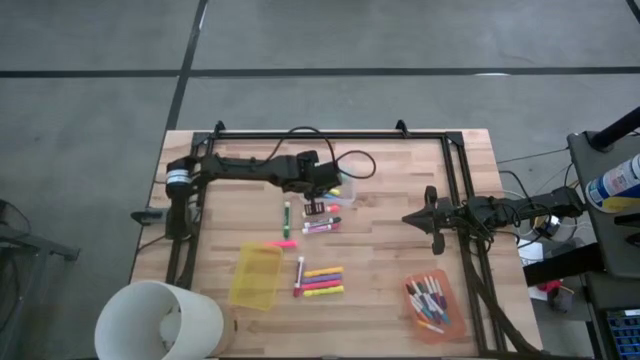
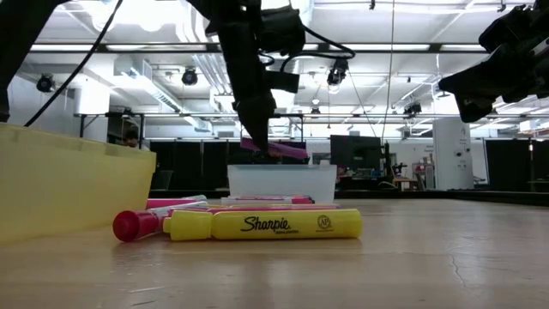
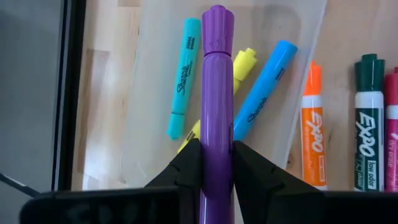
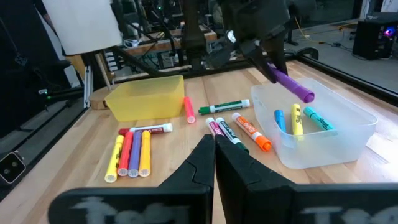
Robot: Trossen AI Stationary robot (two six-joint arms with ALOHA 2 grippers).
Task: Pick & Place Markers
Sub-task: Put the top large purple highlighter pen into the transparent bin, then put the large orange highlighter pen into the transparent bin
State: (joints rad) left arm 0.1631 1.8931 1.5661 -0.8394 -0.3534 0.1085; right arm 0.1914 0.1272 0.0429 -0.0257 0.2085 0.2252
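Note:
My left gripper [image 3: 216,163] is shut on a purple marker [image 3: 216,93] above the clear bin [image 4: 348,127], where two blue markers and a yellow marker [image 3: 244,62] lie. Beside the bin, orange, green and pink markers [image 3: 313,124] lie flat on the table. More markers lie near the yellow bin [image 1: 255,275], among them a yellow one [image 2: 266,225], and several fill the orange bin [image 1: 432,305]. My right gripper [image 4: 214,142] is shut and empty at the table's right side. My left gripper pinches the purple marker's barrel [image 3: 216,134] between its two fingers [image 3: 186,168]. The fingers slant downward from the table's left, and the marker runs on along them, its capped end [image 3: 217,25] sticking out ahead. It hangs tilted, lifted clear above the clear bin.
A white bucket [image 1: 160,320] stands at the near left corner. A black frame rail [image 1: 330,132] runs along the far edge and down the right side. Bare wood [image 1: 385,250] lies between the marker groups and the right arm.

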